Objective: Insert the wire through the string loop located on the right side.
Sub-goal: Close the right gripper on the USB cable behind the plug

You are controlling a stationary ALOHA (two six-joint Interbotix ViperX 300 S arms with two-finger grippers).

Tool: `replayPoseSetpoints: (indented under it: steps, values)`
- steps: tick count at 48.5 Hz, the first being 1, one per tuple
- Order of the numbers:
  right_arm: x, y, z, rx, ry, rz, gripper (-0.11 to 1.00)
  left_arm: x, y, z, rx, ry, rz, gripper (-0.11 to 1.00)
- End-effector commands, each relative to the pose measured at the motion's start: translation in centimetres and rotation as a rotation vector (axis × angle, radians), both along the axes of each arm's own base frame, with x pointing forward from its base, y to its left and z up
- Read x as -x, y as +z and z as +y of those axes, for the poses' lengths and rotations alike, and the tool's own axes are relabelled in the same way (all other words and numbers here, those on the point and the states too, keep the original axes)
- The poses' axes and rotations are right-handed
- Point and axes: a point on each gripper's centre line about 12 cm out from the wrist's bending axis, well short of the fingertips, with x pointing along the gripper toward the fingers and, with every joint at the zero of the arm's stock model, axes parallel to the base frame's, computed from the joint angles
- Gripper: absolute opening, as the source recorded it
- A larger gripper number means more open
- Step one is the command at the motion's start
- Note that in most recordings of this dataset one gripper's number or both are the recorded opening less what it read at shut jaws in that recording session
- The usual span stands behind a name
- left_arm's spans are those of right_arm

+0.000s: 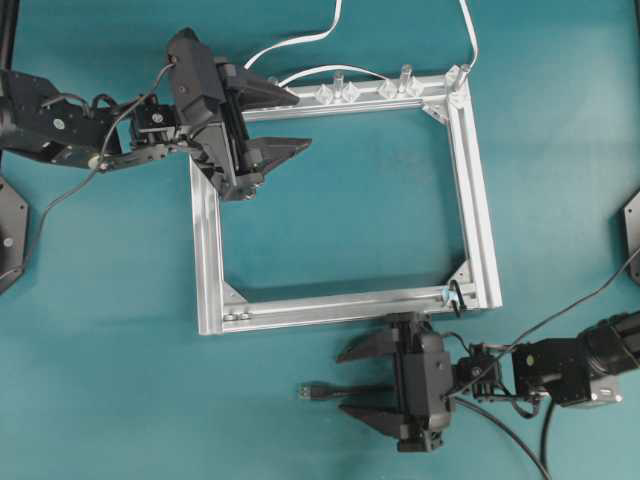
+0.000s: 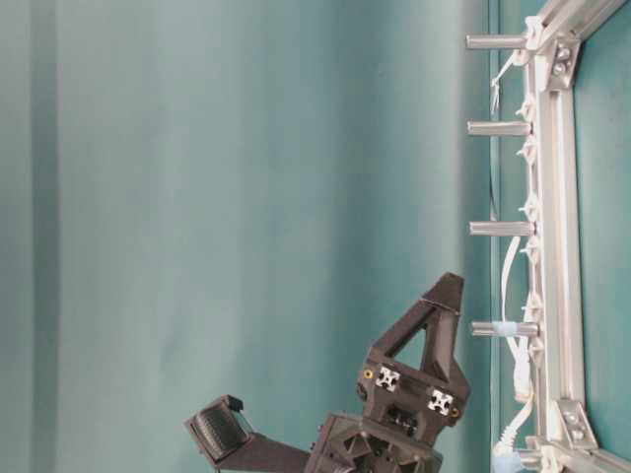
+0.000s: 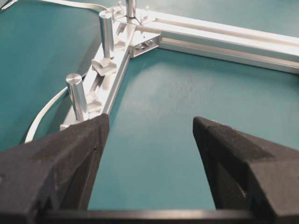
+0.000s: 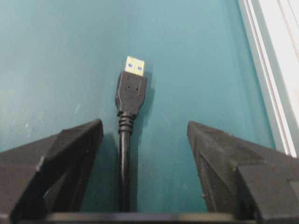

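Below frame: right end effector [image 1: 352, 385] wide open astride wire [image 1: 335, 391] | left end effector [image 1: 290, 120] open, empty

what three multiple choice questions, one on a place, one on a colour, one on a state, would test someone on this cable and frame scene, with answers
1. Where does the wire's plug lie?
A. inside the frame
B. on the table outside the frame's near bar
C. on top of the frame

2. What colour is the table?
A. teal
B. white
C. grey

3. How does the right gripper stand?
A. shut on the plug
B. open, with the wire between its fingers
C. shut on the frame

Answers:
1 B, the overhead view shows the plug below the silver frame.
2 A, every view shows teal.
3 B, the right wrist view shows both fingers apart from the wire.
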Motion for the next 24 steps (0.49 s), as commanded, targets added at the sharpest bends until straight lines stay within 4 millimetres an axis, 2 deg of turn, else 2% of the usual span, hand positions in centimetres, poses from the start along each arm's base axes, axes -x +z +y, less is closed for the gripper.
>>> replayPoseSetpoints:
  steps: [1, 17, 20, 24]
  values:
    - [-0.49, 0.84, 0.33, -0.012, -0.001, -0.025, 0.83, -0.21, 1.24, -0.14, -0.010, -0.006, -0.037, 0.74]
    - [-0.74, 0.50, 0.45, -0.008, 0.002, -0.015, 0.81, -0.26, 1.24, -0.36, -0.010, -0.012, -0.037, 0.74]
    - [-0.65, 0.35, 0.46, -0.002, 0.007, -0.003, 0.73, -0.28, 1.24, -0.42, -0.010, -0.014, -0.037, 0.74]
    - [-0.52, 0.26, 0.62, 0.014, 0.023, 0.021, 0.51, -0.29, 1.24, -0.47, -0.010, -0.015, -0.037, 0.74]
